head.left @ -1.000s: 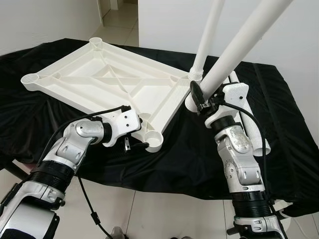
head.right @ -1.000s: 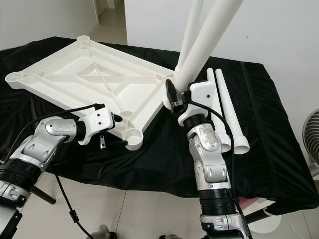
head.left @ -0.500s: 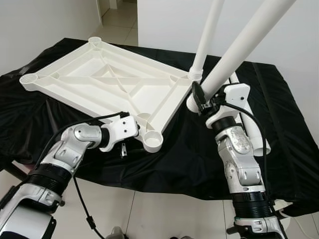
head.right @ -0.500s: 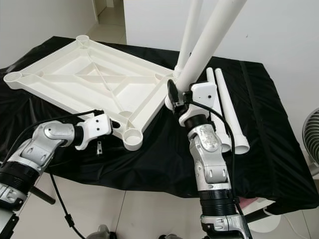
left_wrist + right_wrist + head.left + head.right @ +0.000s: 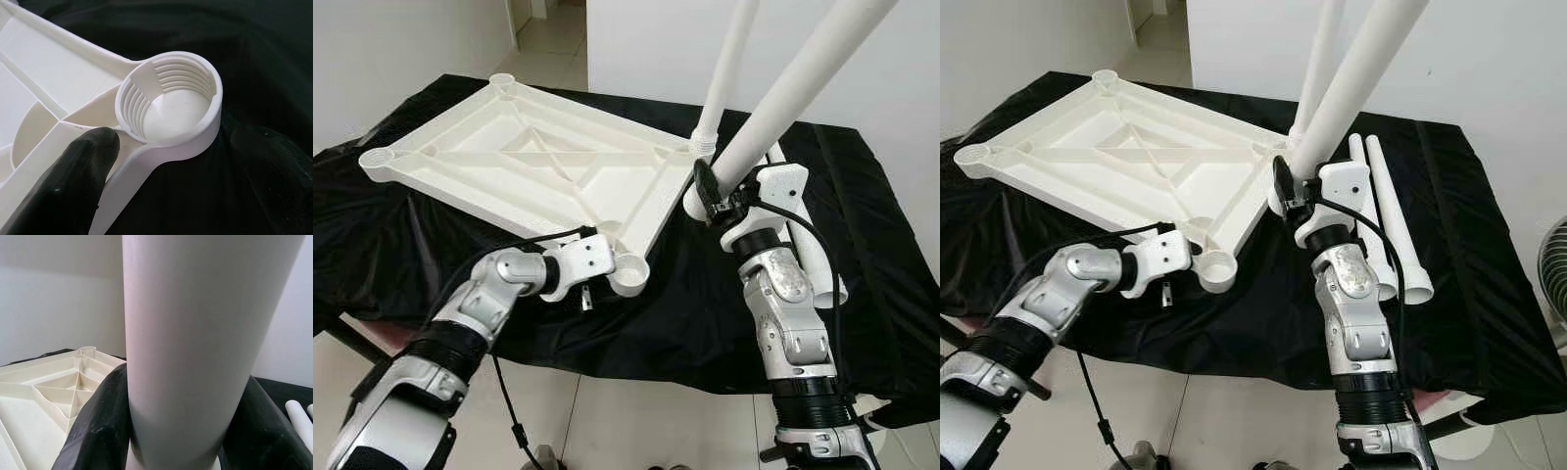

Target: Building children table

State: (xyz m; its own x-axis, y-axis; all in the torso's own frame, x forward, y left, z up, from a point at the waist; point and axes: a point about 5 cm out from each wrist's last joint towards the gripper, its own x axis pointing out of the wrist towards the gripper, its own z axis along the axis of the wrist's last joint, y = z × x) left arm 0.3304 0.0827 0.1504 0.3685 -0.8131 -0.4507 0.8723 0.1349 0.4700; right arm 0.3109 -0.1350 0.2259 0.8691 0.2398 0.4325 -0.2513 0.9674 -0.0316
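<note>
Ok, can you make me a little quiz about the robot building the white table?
1. True or false: one leg already stands in a corner socket of the upside-down tabletop.
2. What does the right gripper hold? A) a table leg B) the black cloth C) a fan
3. Fill in: the left gripper sits at the near threaded ____, fingers open.

Key: 1 true; 2 A; 3 socket

home room: tiled floor (image 5: 548,44), doorway (image 5: 530,10)
</note>
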